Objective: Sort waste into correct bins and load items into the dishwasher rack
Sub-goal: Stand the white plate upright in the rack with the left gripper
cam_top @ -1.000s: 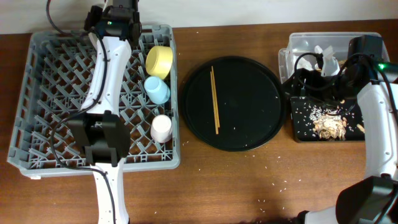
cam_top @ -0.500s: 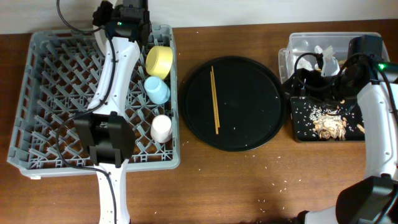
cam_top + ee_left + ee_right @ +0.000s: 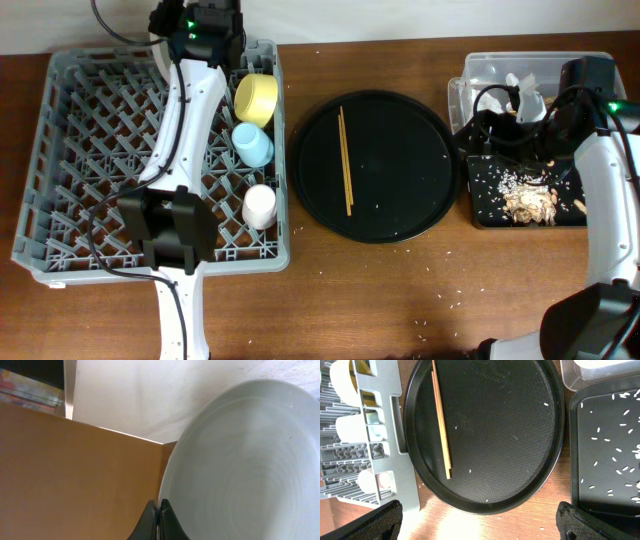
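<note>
My left gripper (image 3: 159, 520) is shut on the rim of the pale grey plate (image 3: 250, 460), which fills the right part of the left wrist view. In the overhead view this gripper (image 3: 205, 25) is over the far edge of the dishwasher rack (image 3: 60, 240), and the plate's edge shows left of it. A yellow bowl (image 3: 256, 98), a light blue cup (image 3: 252, 144) and a pinkish-white cup (image 3: 259, 206) stand along the rack's right side. The chopsticks (image 3: 345, 160) lie on the round black tray (image 3: 400, 200). My right gripper (image 3: 480, 525) is open and empty beside the bins.
The clear tub (image 3: 490, 68) holds crumpled white napkins (image 3: 525, 95). The shallow black rectangular tray (image 3: 490, 215) holds brownish scraps and rice (image 3: 528, 203). Rice grains are scattered on the wooden table. The chopsticks also show in the right wrist view (image 3: 441, 420).
My left gripper has shifted slightly right and toward the rack's far edge. The right arm has not moved.
</note>
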`<state>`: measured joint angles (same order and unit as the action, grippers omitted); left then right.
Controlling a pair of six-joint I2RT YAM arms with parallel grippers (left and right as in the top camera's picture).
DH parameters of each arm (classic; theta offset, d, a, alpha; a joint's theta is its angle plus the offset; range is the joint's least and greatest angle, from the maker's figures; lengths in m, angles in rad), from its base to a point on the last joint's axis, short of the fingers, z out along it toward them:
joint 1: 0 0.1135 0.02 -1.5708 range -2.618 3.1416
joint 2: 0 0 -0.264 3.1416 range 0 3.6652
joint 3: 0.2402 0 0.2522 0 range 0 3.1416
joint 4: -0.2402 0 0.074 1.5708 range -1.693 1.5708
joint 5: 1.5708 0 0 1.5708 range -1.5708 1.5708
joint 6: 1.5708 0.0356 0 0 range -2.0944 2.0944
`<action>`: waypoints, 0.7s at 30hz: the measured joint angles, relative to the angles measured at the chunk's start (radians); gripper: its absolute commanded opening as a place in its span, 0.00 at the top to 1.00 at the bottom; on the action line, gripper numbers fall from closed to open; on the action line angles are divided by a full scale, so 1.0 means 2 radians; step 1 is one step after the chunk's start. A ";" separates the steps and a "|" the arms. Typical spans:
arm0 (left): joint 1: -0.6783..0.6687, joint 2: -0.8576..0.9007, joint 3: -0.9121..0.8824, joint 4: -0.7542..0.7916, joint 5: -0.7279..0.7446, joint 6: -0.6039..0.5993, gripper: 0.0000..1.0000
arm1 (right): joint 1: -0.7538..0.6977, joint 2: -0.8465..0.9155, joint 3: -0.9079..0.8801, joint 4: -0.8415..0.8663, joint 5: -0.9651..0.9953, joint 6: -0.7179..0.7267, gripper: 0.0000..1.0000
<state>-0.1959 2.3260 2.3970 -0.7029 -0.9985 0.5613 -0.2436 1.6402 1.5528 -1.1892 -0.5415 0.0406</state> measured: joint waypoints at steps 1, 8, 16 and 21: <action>0.000 0.000 0.000 -0.009 0.007 0.000 1.00 | 0.000 0.000 0.000 0.000 0.000 0.000 0.02; -0.003 -0.001 -0.040 -0.021 0.040 0.000 1.00 | 0.000 0.000 0.000 0.000 0.000 0.000 0.02; -0.014 -0.001 -0.084 -0.021 0.088 -0.008 0.01 | 0.000 0.000 0.000 0.000 0.000 0.000 0.02; -0.019 -0.011 -0.084 -0.021 0.061 -0.068 0.01 | 0.000 0.000 0.000 0.000 0.000 0.000 0.02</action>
<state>-0.2337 2.3047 2.2288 -0.7452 -0.8757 0.4244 -0.2432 1.6402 1.5528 -1.1892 -0.5411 0.0410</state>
